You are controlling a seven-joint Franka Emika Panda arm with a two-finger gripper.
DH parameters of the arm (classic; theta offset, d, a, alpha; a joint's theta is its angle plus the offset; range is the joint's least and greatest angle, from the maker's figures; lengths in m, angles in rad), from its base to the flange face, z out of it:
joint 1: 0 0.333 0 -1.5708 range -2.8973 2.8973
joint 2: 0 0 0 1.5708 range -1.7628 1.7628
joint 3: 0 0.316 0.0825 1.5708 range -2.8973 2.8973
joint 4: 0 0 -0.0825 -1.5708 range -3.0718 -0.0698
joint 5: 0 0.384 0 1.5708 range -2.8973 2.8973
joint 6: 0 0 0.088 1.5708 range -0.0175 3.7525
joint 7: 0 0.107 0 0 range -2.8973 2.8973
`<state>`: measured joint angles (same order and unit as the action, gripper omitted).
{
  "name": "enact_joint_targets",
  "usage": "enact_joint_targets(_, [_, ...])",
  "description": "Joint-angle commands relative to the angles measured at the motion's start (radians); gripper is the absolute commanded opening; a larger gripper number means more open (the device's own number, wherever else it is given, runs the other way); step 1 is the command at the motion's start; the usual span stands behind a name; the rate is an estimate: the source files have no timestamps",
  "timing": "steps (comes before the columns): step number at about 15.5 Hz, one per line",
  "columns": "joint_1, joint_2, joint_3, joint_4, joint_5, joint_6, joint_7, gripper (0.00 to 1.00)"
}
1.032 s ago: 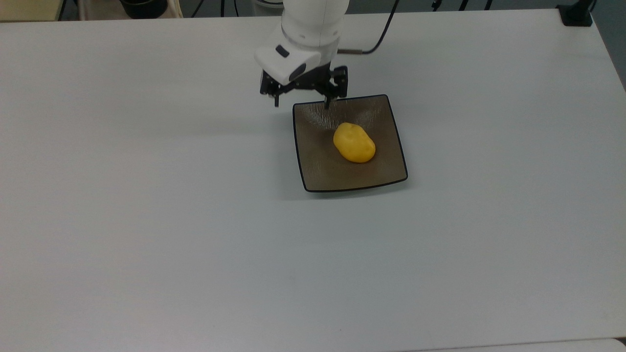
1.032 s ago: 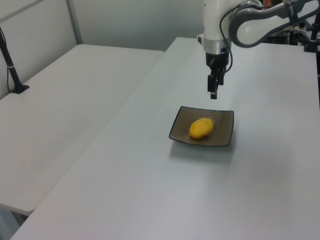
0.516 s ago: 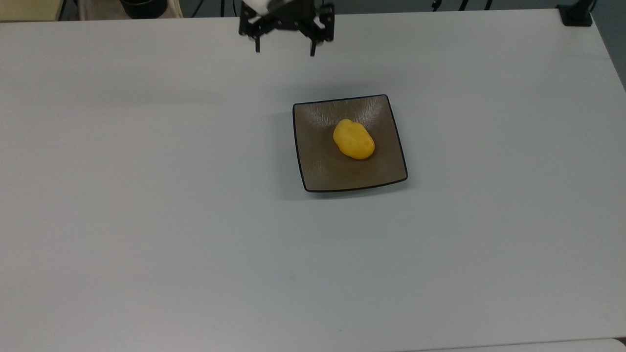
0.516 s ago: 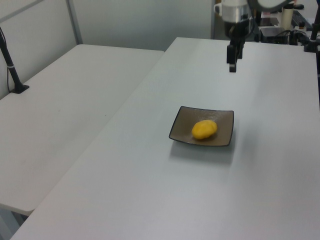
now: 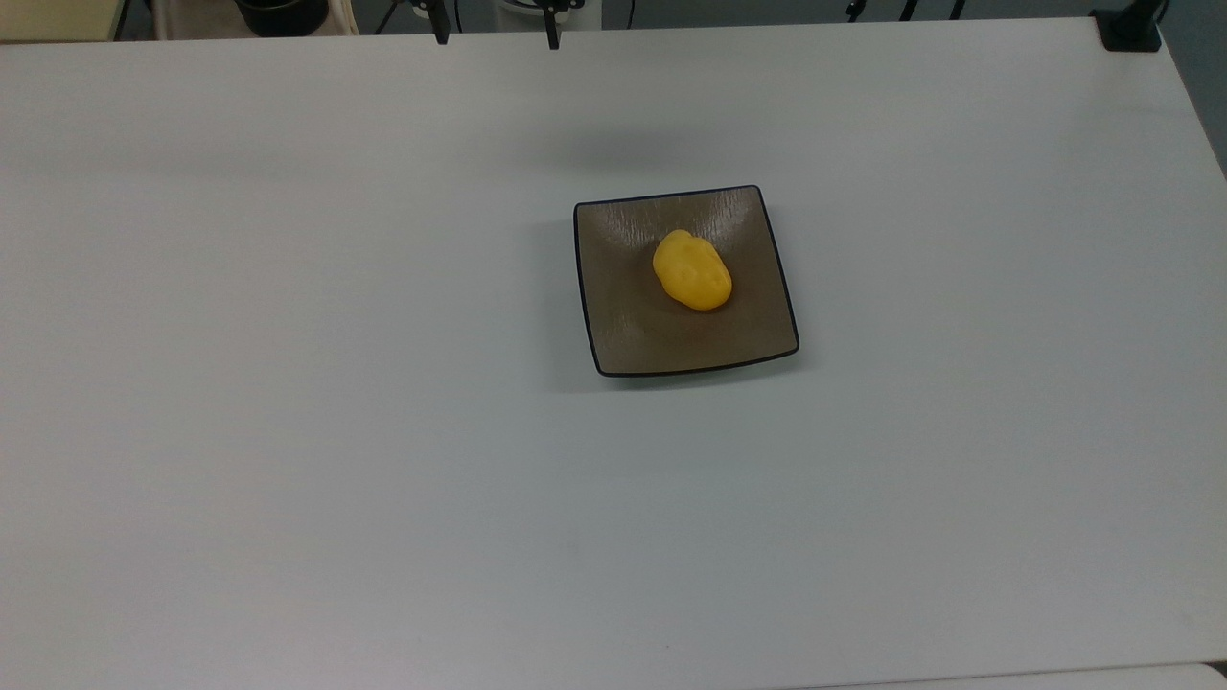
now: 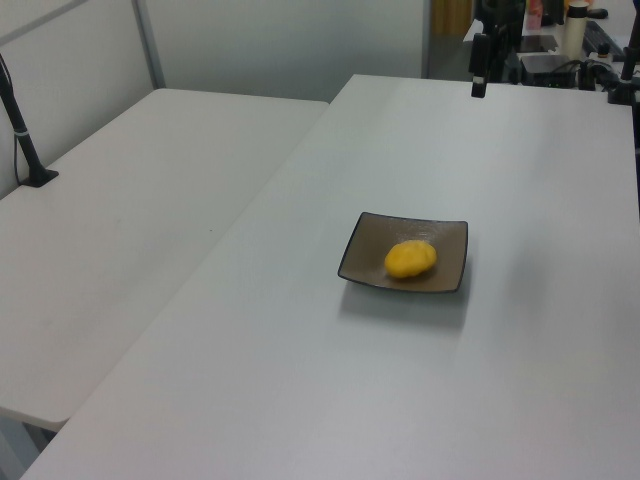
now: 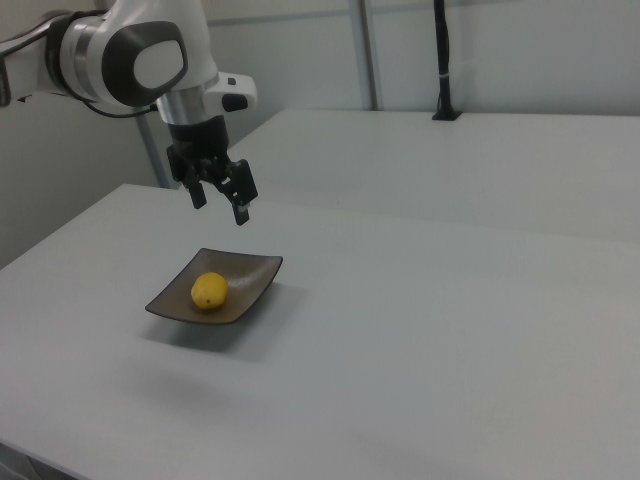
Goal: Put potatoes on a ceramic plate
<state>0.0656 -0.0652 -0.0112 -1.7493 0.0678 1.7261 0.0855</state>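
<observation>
In the top view, the potato [image 5: 692, 270] lies on the ceramic plate [image 5: 633, 331], well below the hand [image 5: 497, 29].

In the left view, the hand [image 6: 479, 78] is far behind the plate.

In the right view, the hand [image 7: 218, 195] hangs open and empty above the plate's far edge; I judge it should retreat upward, clear of the worktop [image 7: 450, 350].

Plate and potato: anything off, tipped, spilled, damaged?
Nothing stands out. The potato lies whole inside the ceramic plate, a little toward the top view's upper edge. The plate sits flat on the table, with no visible chips or spills. The hand hangs open above, apart from both.
</observation>
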Motion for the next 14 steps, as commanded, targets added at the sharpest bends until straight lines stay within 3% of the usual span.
enact_joint_targets(1, [0.005,-0.022,0.002,-0.03,0.015,0.001,-0.015,1.0])
enact_joint_targets(5, [0.01,-0.034,0.014,-0.026,-0.057,-0.026,-0.006,1.0])
enact_joint_targets(14, [0.011,-0.038,0.016,-0.022,-0.1,-0.048,-0.006,1.0])
